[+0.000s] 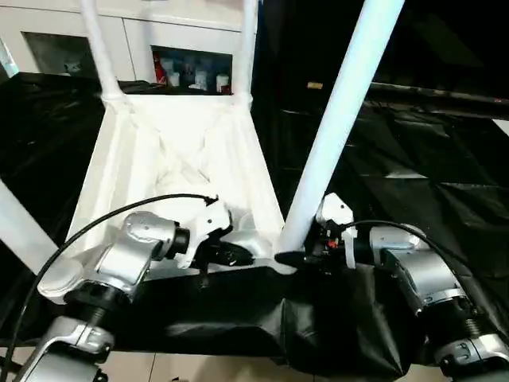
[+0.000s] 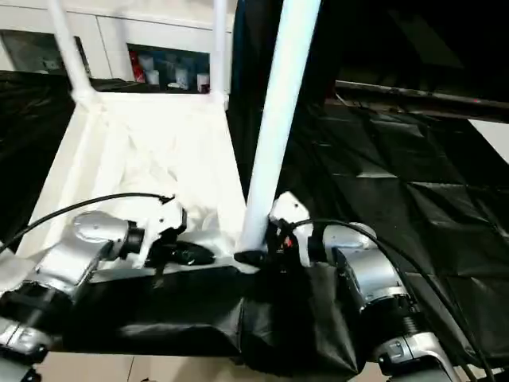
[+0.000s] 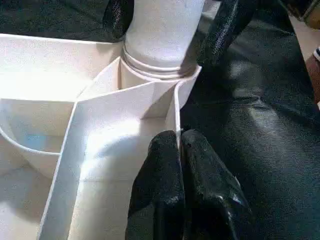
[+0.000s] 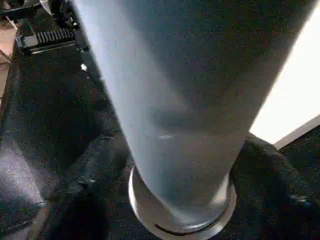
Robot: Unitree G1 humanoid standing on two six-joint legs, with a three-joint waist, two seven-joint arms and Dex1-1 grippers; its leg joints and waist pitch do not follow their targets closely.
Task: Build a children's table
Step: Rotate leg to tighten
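The white tabletop [image 1: 159, 151] lies upside down, its ribbed underside facing up. Two white legs [image 1: 99, 48] [image 1: 246, 48] stand in its far corner sockets, and a third [image 1: 16, 227] rises at the near left. A fourth leg [image 1: 342, 103] stands in the near right socket [image 3: 160, 75], leaning slightly right. My right gripper [image 1: 298, 256] is shut on this leg just above the socket, one black finger [image 3: 225, 25] on each side. My left gripper [image 1: 231, 253] is shut on the tabletop's near rim [image 3: 176, 115], close beside that socket.
Black plastic sheeting [image 1: 413, 159] covers the surface around and under the tabletop and hangs over the near edge. A white cabinet with glass doors [image 1: 191, 68] holding small bottles stands behind. A black cable [image 1: 103, 219] arcs over my left forearm.
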